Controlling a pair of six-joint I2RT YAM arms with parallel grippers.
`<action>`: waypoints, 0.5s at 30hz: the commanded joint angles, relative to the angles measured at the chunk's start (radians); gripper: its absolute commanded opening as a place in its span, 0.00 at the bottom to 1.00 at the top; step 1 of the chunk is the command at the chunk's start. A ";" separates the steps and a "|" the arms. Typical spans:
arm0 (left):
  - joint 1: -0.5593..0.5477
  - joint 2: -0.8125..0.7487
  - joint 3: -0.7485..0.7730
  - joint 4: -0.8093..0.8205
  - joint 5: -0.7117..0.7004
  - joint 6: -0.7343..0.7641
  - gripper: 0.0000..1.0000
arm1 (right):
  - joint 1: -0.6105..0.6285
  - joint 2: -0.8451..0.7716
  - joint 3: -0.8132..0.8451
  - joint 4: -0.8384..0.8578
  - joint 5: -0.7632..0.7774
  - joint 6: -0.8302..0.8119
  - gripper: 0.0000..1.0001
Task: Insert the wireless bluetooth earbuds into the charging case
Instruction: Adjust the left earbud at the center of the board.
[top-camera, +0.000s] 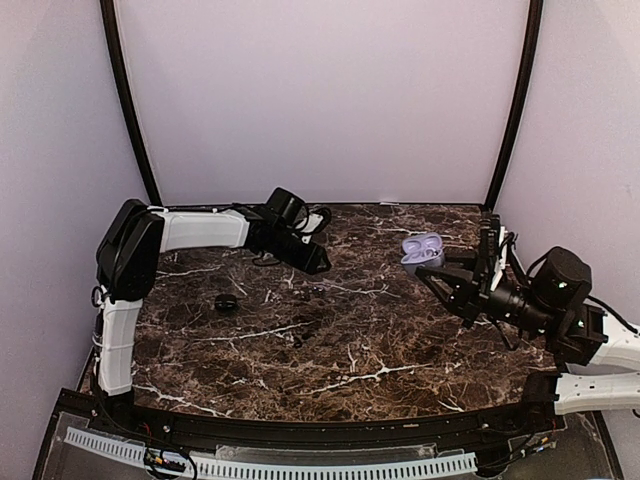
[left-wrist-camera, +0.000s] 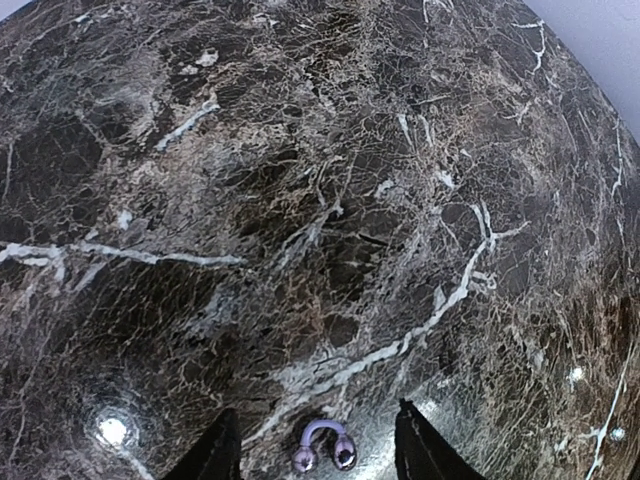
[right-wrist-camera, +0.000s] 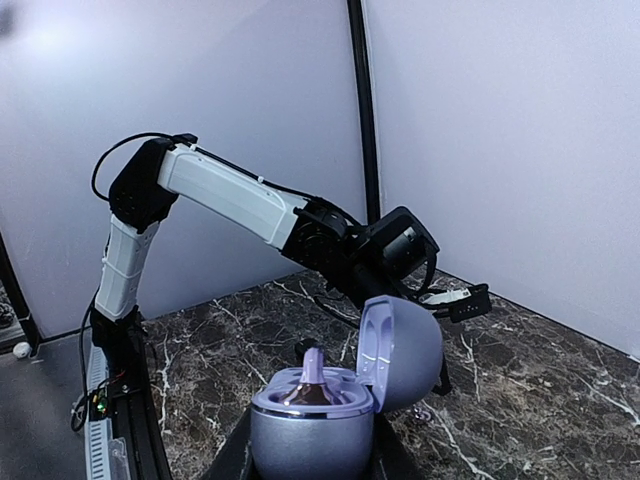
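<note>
On the counter (left-wrist-camera: 300, 200), purple earbud (left-wrist-camera: 323, 447) sits between parted fingers of left hand (left-wrist-camera: 315, 410); lower straight, pinch gently. Right hand (right-wrist-camera: 312, 455) clamped on open charging case (right-wrist-camera: 310, 428).

Down low: the charging case (right-wrist-camera: 312, 425) runs off the bottom edge, the right gripper (right-wrist-camera: 312, 462) under it almost wholly hidden. An earbud (right-wrist-camera: 313, 368) sits sunk in the case, only its top showing. Well left of the case, a small dark thing (top-camera: 227, 302) on the worktop (top-camera: 350, 350) (too small to name).
</note>
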 joint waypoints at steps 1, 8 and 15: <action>-0.028 0.055 0.084 -0.101 0.038 0.001 0.53 | -0.008 -0.005 -0.008 0.028 -0.016 0.006 0.00; -0.062 0.131 0.144 -0.176 -0.067 0.031 0.62 | -0.009 0.008 0.000 0.035 -0.028 0.003 0.00; -0.069 0.142 0.175 -0.289 -0.173 0.035 0.60 | -0.011 0.028 0.014 0.031 -0.042 0.003 0.00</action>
